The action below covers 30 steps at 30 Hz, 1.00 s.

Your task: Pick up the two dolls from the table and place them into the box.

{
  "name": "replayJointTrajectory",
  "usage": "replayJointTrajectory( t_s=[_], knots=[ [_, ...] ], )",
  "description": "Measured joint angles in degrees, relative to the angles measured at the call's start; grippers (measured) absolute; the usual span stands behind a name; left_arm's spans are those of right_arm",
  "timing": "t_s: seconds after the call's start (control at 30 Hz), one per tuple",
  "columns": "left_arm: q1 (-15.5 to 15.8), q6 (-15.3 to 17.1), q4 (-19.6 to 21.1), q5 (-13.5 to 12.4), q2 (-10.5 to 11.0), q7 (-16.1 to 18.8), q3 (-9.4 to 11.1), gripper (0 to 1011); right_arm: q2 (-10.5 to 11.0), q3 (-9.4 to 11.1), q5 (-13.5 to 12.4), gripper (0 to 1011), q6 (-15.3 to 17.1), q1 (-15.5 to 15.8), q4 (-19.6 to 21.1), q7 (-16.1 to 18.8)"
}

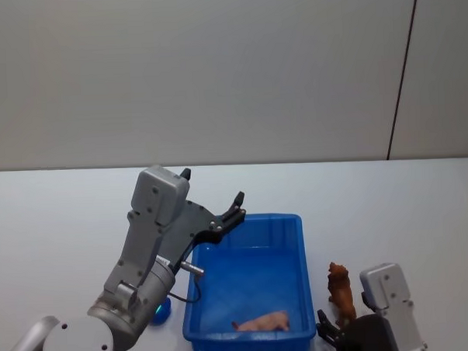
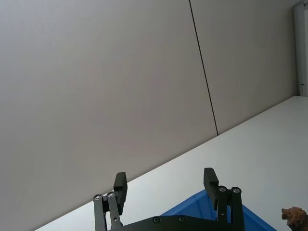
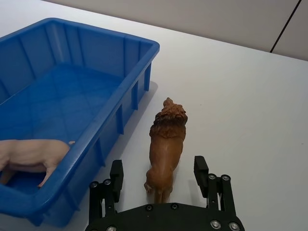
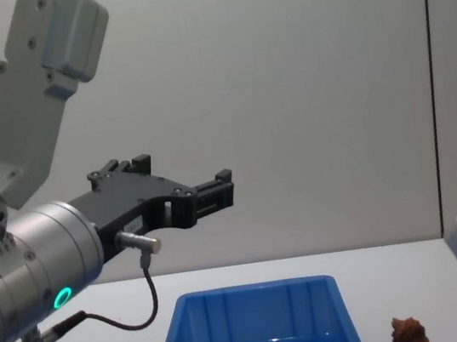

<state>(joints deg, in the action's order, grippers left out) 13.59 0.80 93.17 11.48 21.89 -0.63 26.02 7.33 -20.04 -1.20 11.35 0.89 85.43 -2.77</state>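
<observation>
- Head view: finds the pink pig lying on its side inside the box, toward its 6 o'clock end; puts the brown animal upright on the table, just beside the box's 3 o'clock wall; places the left gripper high near the box's 10 o'clock corner, and the right gripper low at the animal's 6 o'clock.
- Left wrist view: shows the fingers spread wide with nothing between them, aimed away from both toys.
- Right wrist view: shows the right gripper agape, one of its fingers on either side of the animal's hindquarters, not yet closed on it.
- Chest view: sets the left gripper well above the box, carrying nothing.
- Progress, as a judgement: counts one doll as delivered; leaves the brown one to be clamped, lifted toward 9 o'clock over the rim and let go.
</observation>
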Motion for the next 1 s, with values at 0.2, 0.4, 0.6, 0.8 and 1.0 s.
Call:
replayJointTrajectory(
  t_s=[0.2, 0.4, 0.6, 0.8, 1.0],
  knots=[
    [0.0, 0.0, 0.0, 0.0, 0.0, 0.0, 0.0, 1001, -0.94, 0.02, 0.33, 781, -0.61, -1.31, -2.45, -0.18],
    [0.0, 0.0, 0.0, 0.0, 0.0, 0.0, 0.0, 1001, -1.6, 0.17, 0.6, 599, -1.06, -2.3, -4.21, -0.56],
    [0.0, 0.0, 0.0, 0.0, 0.0, 0.0, 0.0, 1002, -1.92, 0.4, 0.81, 389, -1.29, -2.78, -4.89, -1.06],
    [0.0, 0.0, 0.0, 0.0, 0.0, 0.0, 0.0, 1001, -1.85, 0.63, 1.38, 318, -1.92, -2.72, -4.19, -1.53],
    [0.0, 0.0, 0.0, 0.0, 0.0, 0.0, 0.0, 1001, -1.48, 0.9, 2.29, 318, -3.08, -2.23, -1.99, -1.85]
  ],
)
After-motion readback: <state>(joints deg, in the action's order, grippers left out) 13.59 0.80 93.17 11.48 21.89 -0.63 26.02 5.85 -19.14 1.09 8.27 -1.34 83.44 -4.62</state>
